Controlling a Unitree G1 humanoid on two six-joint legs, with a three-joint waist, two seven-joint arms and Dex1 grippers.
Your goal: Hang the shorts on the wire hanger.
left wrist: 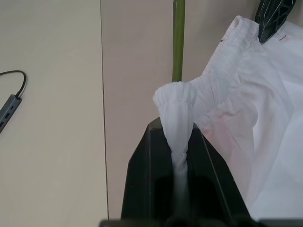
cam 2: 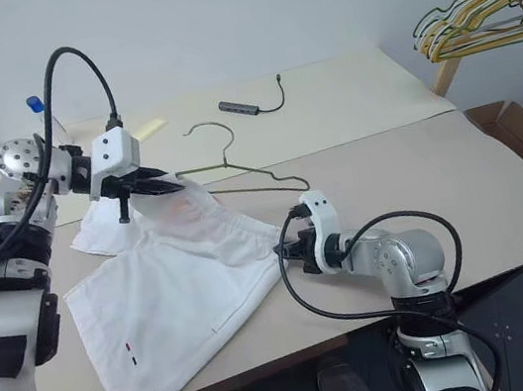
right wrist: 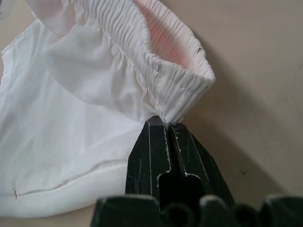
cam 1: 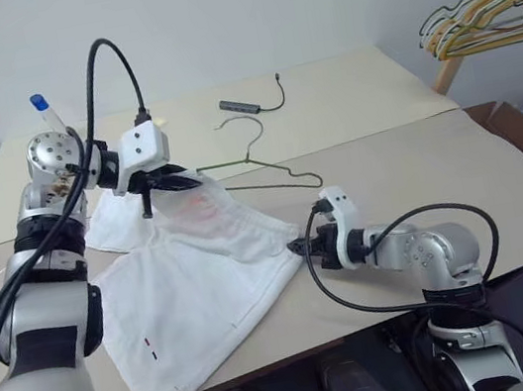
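**Shorts pinched at the waistband by both grippers, wire hanger held up at one end**

Item 1, the shorts (cam 1: 192, 287): white, wrinkled, spread across the front part of the beige worktop (cam 1: 501, 185). The two legs lie flat toward the near edge; a tiny red and dark mark sits near one hem. The elastic waistband is raised at two ends and sags open between them, a faint pink tint showing on its inner face.

Item 2, left gripper (cam 1: 179, 180): held above the worktop at the far end of the waistband. Its jaws are pressed together on a bunched twist of the white fabric, seen clearly in the left wrist view, where the cloth runs down between the two black fingers (left wrist: 142, 184).

Item 3, right gripper (cam 2: 286, 250): low, near the worktop surface, at the near end of the waistband. Its jaws are pressed together and pinch the gathered elastic edge.

Item 4, the wire hanger (cam 2: 236, 165): thin, dark olive-grey, held up at one end with the cloth in the left gripper, hook pointing away from the robot. That end of it is inside the raised waistband at the left gripper.

Item 5, small dark cabled device (cam 1: 242, 106): lying further back on the worktop, well apart from the shorts.

Item 6, bunch of yellow and dark hangers (cam 1: 483, 18): hung on a wooden stand beyond the worktop's right side
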